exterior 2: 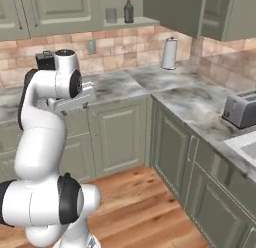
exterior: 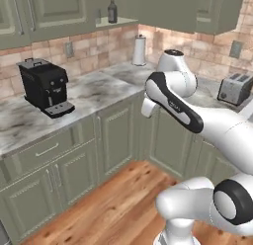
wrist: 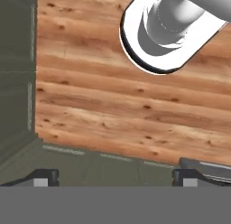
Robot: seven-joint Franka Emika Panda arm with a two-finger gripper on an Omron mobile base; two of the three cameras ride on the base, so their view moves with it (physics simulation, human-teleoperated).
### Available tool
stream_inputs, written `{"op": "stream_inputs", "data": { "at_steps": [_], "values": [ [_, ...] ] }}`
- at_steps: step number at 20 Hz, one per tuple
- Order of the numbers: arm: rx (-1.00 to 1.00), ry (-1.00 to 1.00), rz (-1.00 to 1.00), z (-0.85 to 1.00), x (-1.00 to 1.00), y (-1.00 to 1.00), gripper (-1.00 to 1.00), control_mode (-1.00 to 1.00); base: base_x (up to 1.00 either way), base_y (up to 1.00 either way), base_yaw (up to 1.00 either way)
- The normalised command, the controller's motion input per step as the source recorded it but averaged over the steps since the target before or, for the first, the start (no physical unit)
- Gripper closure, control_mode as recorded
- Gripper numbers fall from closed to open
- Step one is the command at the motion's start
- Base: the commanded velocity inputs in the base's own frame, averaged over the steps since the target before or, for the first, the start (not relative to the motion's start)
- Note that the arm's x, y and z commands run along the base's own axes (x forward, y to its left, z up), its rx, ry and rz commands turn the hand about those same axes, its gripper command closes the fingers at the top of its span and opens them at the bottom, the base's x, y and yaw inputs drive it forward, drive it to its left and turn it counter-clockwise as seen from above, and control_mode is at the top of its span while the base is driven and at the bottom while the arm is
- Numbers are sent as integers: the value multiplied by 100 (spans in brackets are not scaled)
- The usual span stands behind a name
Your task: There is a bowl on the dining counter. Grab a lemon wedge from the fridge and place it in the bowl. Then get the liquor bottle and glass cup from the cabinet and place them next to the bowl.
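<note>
Your claw point(wrist: 113, 175) hangs with its jaws spread as wide as they go and nothing between them, pointing down at the wooden floor point(wrist: 113, 105). To one side of it you have the green base cabinets point(wrist: 16, 74). Well above and beyond the claw, the liquor bottle point(exterior: 112, 8) stands upright on an open shelf point(exterior 2: 125, 23), with the glass cup point(exterior 2: 111, 15) just beside it. Below that shelf, the counter point(exterior: 99, 88) carries a coffee machine point(exterior: 45, 86), a paper towel roll point(exterior: 140, 50) and a toaster point(exterior: 236, 88).
</note>
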Motion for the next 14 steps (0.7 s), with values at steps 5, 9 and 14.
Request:
{"op": "stream_inputs", "data": {
  "at_steps": [5,9,14],
  "values": [
    [0,0,0,0,0,0,-100,100,72,45,30],
    [0,0,0,0,0,0,-100,100,89,25,11],
    [0,0,0,0,0,0,-100,100,81,-16,10]
  ]
}}
